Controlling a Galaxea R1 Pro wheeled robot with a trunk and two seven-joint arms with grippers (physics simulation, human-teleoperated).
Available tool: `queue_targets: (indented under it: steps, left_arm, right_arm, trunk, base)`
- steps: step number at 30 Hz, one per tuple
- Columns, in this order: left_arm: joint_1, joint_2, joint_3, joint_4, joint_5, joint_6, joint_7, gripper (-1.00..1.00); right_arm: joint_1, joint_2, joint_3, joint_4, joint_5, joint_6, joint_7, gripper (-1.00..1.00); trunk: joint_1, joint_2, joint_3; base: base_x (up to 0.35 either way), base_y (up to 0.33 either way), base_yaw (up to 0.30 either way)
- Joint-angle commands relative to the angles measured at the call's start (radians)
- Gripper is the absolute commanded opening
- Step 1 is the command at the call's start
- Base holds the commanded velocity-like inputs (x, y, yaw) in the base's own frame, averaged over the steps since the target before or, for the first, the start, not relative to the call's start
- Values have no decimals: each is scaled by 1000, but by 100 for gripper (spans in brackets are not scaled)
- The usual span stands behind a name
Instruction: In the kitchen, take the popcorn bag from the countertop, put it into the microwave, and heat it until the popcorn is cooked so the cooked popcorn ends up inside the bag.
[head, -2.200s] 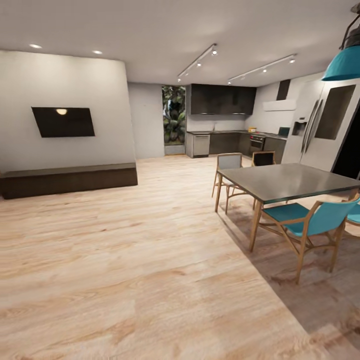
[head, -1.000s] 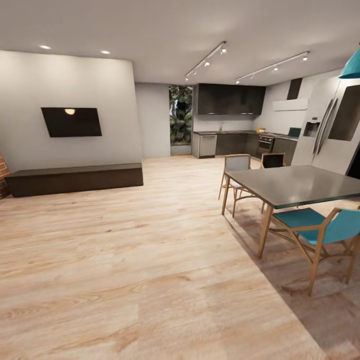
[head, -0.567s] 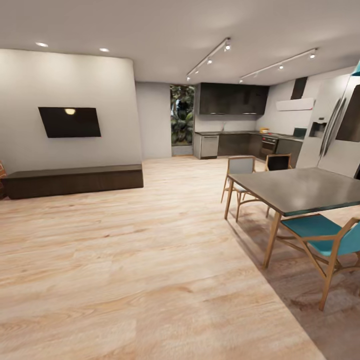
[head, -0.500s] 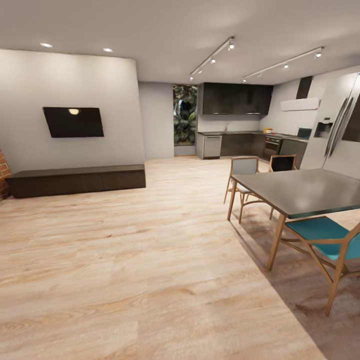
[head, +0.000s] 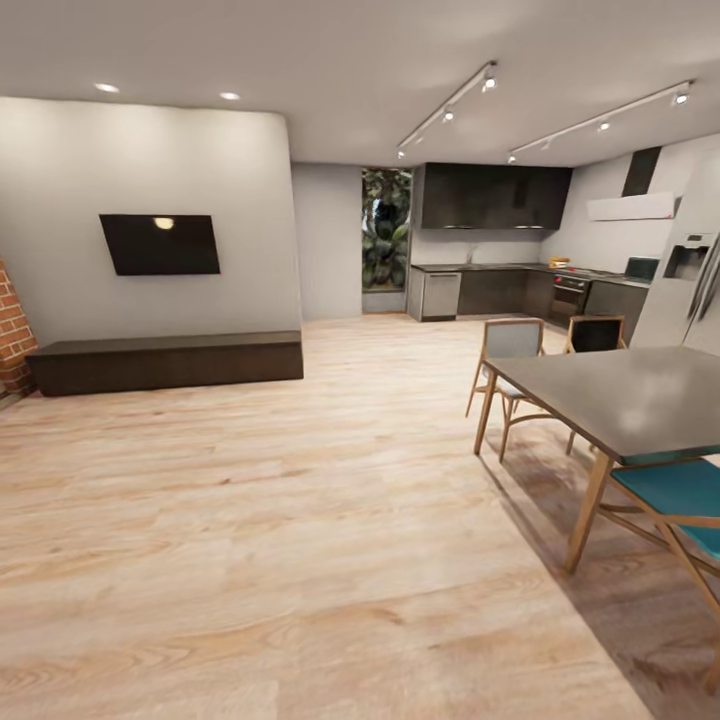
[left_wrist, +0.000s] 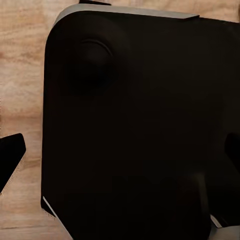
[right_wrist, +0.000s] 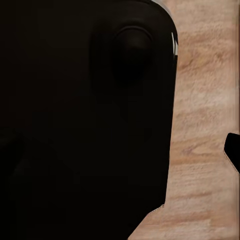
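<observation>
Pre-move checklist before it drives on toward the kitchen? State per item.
1. Kitchen in sight: ok, countertop at the far end of the head view.
2. Wood floor ahead free of obstacles: ok.
3. Dining table and chairs off the path: ok, they stand to the right.
4. Popcorn bag located: cannot tell, too far.
5. Microwave located: cannot tell.
6. End effector states: cannot tell, wrist views face a dark body over the floor.
</observation>
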Motion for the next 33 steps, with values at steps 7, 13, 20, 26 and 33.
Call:
queue_targets:
  steps: [7, 13, 20, 26, 33]
  left_arm:
    - [0, 0, 0, -1, 12, 8, 4, 100]
    - [0, -1, 0, -1, 39, 2, 8, 100]
    - [0, -1, 1, -1, 53, -1, 9, 100]
    - [0, -1, 1, -1, 54, -1, 9, 100]
    - [0, -1, 1, 0, 54, -1, 9, 100]
  right_arm:
    - [0, 0, 0, 1, -1, -3, -1, 100]
    - [0, 0, 0, 1, -2, -3, -1, 100]
    - [0, 0, 0, 1, -1, -6, -1, 100]
    - [0, 0, -1, 1, -4, -7, -1, 100]
    - [0, 0, 0, 1, -3, -5, -1, 100]
  trunk:
    - [1, 0, -1]
    - [1, 0, -1]
    - [1, 0, -1]
    - [1, 0, -1]
    - [1, 0, -1]
  base:
    - [324, 0, 0]
    - [324, 0, 0]
    - [324, 0, 0]
    - [324, 0, 0]
    - [324, 0, 0]
